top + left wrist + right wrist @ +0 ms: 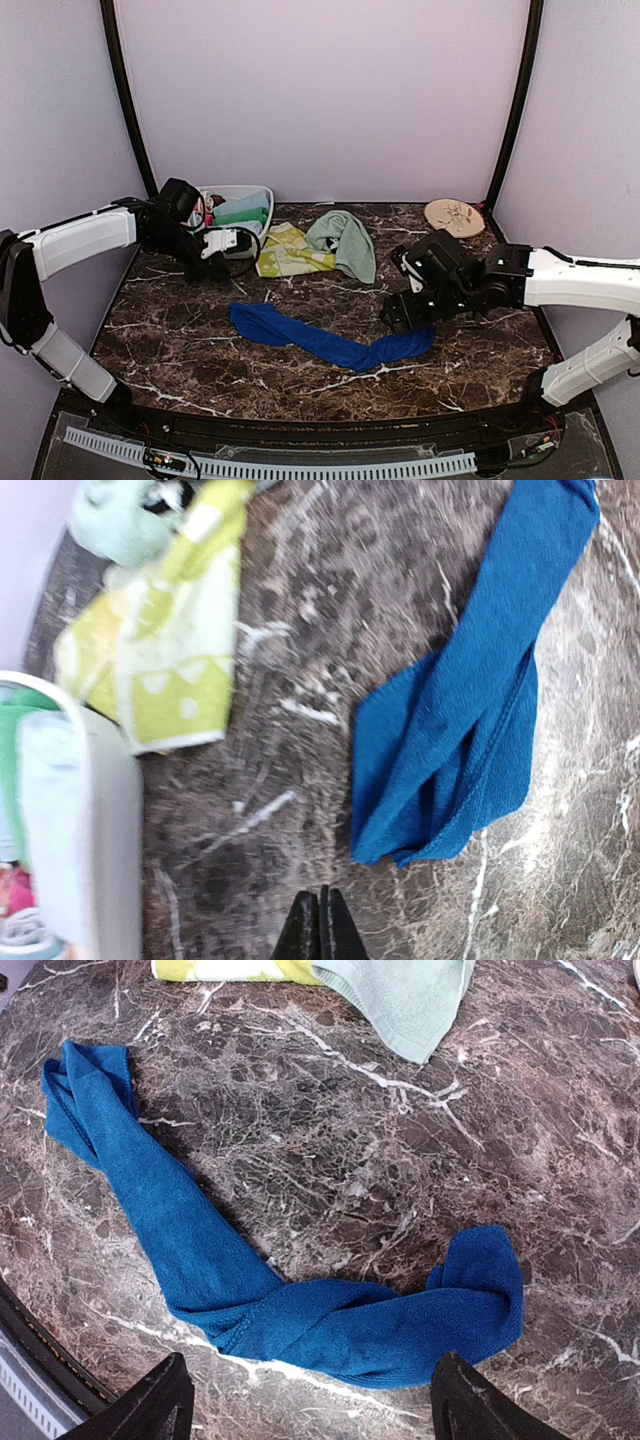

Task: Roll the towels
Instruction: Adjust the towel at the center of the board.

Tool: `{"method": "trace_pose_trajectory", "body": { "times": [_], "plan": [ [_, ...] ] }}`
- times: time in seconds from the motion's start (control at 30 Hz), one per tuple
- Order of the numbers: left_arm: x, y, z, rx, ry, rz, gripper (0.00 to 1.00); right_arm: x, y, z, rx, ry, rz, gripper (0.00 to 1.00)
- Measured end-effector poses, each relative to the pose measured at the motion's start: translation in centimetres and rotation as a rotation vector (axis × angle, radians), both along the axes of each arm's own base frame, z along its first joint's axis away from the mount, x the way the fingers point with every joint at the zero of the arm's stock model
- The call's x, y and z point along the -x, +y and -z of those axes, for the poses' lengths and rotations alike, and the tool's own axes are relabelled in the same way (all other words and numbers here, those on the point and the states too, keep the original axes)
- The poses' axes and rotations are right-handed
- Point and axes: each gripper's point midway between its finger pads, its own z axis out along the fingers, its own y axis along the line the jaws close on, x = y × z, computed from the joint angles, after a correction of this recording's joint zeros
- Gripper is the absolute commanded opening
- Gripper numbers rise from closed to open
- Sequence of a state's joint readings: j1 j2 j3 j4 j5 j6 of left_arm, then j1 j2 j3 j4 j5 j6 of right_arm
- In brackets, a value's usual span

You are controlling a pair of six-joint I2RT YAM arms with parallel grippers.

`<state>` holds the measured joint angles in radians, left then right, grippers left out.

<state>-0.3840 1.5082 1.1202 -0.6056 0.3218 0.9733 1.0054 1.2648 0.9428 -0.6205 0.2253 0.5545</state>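
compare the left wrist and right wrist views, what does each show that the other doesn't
Only left wrist: the white bin and the left gripper, shut. Only right wrist: the blue towel along its whole length, with its folded-over end, the right gripper, open, and the table at its front edge. Both: the blue towel, the yellow-green towel, the mint towel and the marble tabletop.

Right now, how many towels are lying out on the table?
3: the blue towel in front, the mint green towel at the back, the yellow-green patterned towel touching its left side. The white bin may hide more.
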Motion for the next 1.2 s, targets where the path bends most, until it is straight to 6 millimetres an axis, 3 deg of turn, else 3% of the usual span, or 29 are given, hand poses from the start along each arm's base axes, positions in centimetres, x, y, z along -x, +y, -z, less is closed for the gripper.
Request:
{"method": "trace_pose_trajectory", "body": {
  "times": [0.03,0.07,0.13,0.17,0.23,0.33,0.47,0.57,0.77,0.97,1.17,1.2],
  "plan": [
    [-0.3,-0.2,-1.8,0.022,-0.034,-0.003,0.0,-0.1,0.1,-0.1,0.0,-0.003,-0.003,0.84],
    [-0.4,-0.4,-3.9,0.05,-0.073,-0.004,0.12,-0.2,0.3,-0.1,0.0,-0.005,-0.006,0.85],
    [-0.1,-0.7,-7.2,0.1,-0.14,0.005,0.52,-0.4,0.5,0.1,0.004,-0.007,-0.01,0.86],
    [0.3,-0.6,-8.2,0.114,-0.163,0.009,0.59,-0.5,0.7,0.3,0.009,-0.006,-0.013,0.86],
    [1.1,-0.3,-7.7,0.112,-0.156,0.011,0.64,-0.7,0.9,0.8,0.02,0.001,-0.013,0.86],
    [2.2,0.4,-2.9,0.048,-0.041,0.005,0.65,-0.8,1.1,1.3,0.026,0.007,-0.011,0.87],
    [2.5,1.4,5.3,-0.075,0.165,-0.012,0.64,-0.9,1.3,1.3,0.01,0.01,0.001,0.84],
    [2.1,1.6,7.9,-0.111,0.204,-0.011,0.61,-0.8,0.8,2.3,0.01,0.032,0.025,0.83],
    [1.2,1.0,8.3,-0.096,0.171,0.028,0.53,0.5,-1.2,5.7,0.053,0.103,0.076,0.8],
    [1.0,-0.5,7.8,-0.023,0.146,0.075,0.33,0.9,-3.0,7.7,0.065,0.143,0.139,0.78],
    [2.0,-1.6,8.1,0.001,0.16,0.111,0.01,0.6,-4.2,7.9,0.045,0.145,0.191,0.77],
    [2.1,-1.7,8.1,0.006,0.164,0.111,0.0,0.6,-4.4,7.9,0.04,0.145,0.201,0.77]
  ]
}}
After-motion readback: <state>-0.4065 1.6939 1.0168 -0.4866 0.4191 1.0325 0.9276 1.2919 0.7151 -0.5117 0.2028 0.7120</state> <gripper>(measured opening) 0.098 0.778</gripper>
